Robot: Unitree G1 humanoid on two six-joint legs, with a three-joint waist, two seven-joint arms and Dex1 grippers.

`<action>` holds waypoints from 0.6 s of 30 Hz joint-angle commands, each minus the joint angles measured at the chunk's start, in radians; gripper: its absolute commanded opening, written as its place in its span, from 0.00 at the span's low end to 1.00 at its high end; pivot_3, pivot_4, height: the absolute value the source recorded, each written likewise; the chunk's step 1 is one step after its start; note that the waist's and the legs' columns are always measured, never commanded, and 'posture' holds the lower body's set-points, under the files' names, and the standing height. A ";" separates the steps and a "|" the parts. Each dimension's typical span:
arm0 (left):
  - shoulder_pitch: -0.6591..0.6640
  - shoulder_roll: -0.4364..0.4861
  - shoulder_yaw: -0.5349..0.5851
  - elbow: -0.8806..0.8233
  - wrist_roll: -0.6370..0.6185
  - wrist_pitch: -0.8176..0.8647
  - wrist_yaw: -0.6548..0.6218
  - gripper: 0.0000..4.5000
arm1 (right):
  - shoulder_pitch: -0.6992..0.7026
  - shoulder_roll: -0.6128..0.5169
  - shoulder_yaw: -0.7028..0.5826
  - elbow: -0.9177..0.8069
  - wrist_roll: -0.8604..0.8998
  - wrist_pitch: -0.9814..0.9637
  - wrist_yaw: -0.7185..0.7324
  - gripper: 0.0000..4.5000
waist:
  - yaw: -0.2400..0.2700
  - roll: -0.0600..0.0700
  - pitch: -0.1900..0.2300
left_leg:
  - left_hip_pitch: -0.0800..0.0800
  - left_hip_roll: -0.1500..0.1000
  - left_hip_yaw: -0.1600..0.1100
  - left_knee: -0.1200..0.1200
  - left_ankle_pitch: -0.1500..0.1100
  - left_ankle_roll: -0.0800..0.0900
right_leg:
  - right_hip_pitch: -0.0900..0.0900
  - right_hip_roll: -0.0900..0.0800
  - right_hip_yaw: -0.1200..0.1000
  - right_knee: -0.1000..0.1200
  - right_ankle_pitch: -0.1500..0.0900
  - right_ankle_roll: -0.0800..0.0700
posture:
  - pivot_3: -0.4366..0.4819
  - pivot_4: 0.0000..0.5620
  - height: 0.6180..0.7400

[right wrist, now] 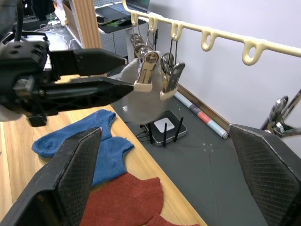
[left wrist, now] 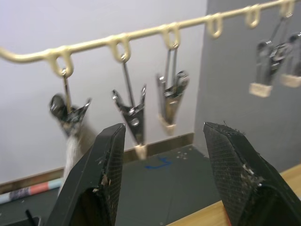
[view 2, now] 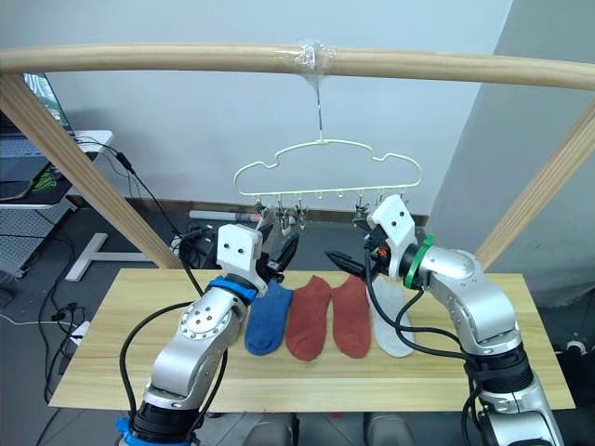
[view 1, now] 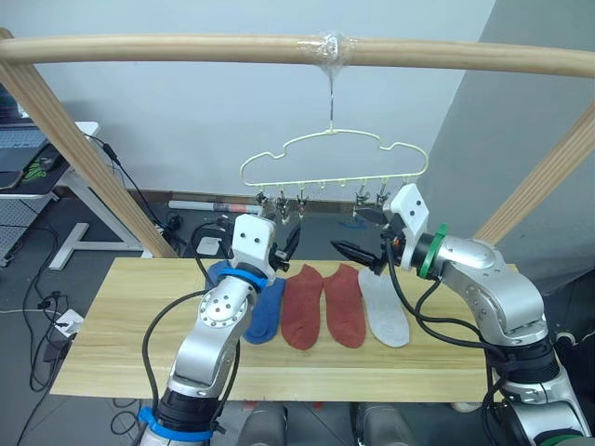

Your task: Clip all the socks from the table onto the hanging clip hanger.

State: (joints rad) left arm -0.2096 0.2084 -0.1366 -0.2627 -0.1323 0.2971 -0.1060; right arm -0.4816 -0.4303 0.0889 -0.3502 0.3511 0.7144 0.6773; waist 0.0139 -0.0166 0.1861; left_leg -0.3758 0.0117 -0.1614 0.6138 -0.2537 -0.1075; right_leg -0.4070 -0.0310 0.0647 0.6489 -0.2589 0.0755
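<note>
A pale wooden surface (view 1: 112, 325) stands before a white wall, under a frame of round wooden poles (view 1: 167, 48). A cream wire hanger (view 1: 333, 153) hangs by its hook from the top pole, and metal clips (view 1: 282, 202) dangle from the loops along its lower bar.

At the left of the row on the surface lie the blue socks (view 1: 263, 311); the head views show one partly behind the left arm, and the right wrist view shows two, side by side. The left pincer (view 1: 286, 235) is raised above them, just under the hanger's left clips, its fingers apart and empty. In the left wrist view three clips hang close ahead of the fingers (left wrist: 101, 169), and something pale grey (right wrist: 136, 101) hangs from the leftmost clips; the right wrist view shows it as a soft grey piece beside the left pincer's tips, most likely a sock, though I cannot tell for sure.

Next in the row lie two rust-red socks (view 1: 302, 307), touching each other, toes toward the robot. Right of them a light grey sock (view 1: 383, 308) lies flat against the second red one.

The right pincer (view 1: 361, 254) hovers above the red and grey socks, below the hanger's right clips (view 1: 372, 195), pointing toward the left pincer. Its fingers are spread wide and hold nothing.
</note>
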 commanded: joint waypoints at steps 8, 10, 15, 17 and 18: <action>-0.135 -0.085 0.063 0.219 0.037 -0.160 0.004 0.60 | -0.083 -0.035 -0.059 -0.060 0.091 -0.017 0.028 1.00 | -0.008 0.000 0.000 | 0.000 0.000 0.000 0.001 0.000 0.000 | 0.001 0.000 0.000 0.000 0.000 0.000 | 0.54 0.30 1.00; -0.150 -0.093 0.072 0.255 0.039 -0.179 0.004 0.60 | -0.086 -0.040 -0.054 -0.059 0.087 -0.022 0.025 1.00 | -0.009 0.000 0.000 | 0.000 0.000 0.000 0.001 0.000 0.000 | 0.001 0.000 0.000 0.000 0.000 0.000 | 0.54 0.30 1.00; -0.175 -0.107 0.083 0.305 0.045 -0.211 0.001 0.60 | -0.097 -0.032 -0.059 -0.062 0.096 -0.016 0.007 1.00 | -0.015 0.000 0.000 | 0.000 0.000 0.000 0.001 0.000 0.000 | 0.001 0.000 0.000 0.000 0.000 0.000 | 0.54 0.30 1.00; -0.179 -0.111 0.080 0.315 0.048 -0.220 -0.002 0.60 | -0.100 -0.031 -0.060 -0.061 0.099 -0.014 0.003 1.00 | -0.015 0.000 0.000 | 0.000 0.000 0.000 0.001 0.000 0.000 | 0.001 0.000 0.000 0.000 0.000 0.000 | 0.54 0.30 1.00; -0.180 -0.112 0.079 0.318 0.049 -0.224 -0.004 0.60 | -0.100 -0.031 -0.060 -0.061 0.101 -0.014 0.001 1.00 | -0.015 0.000 0.000 | 0.000 0.000 0.000 0.001 0.000 0.000 | 0.001 0.000 0.000 0.000 0.000 0.000 | 0.54 0.30 1.00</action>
State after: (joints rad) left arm -0.3696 0.1029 -0.0688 0.0709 -0.0908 0.0995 -0.1029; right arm -0.5642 -0.4611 0.0494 -0.3773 0.4350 0.7099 0.6823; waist -0.0014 -0.0166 0.1861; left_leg -0.3757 0.0115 -0.1618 0.6144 -0.2535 -0.1074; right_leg -0.4065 -0.0310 0.0643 0.6493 -0.2585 0.0755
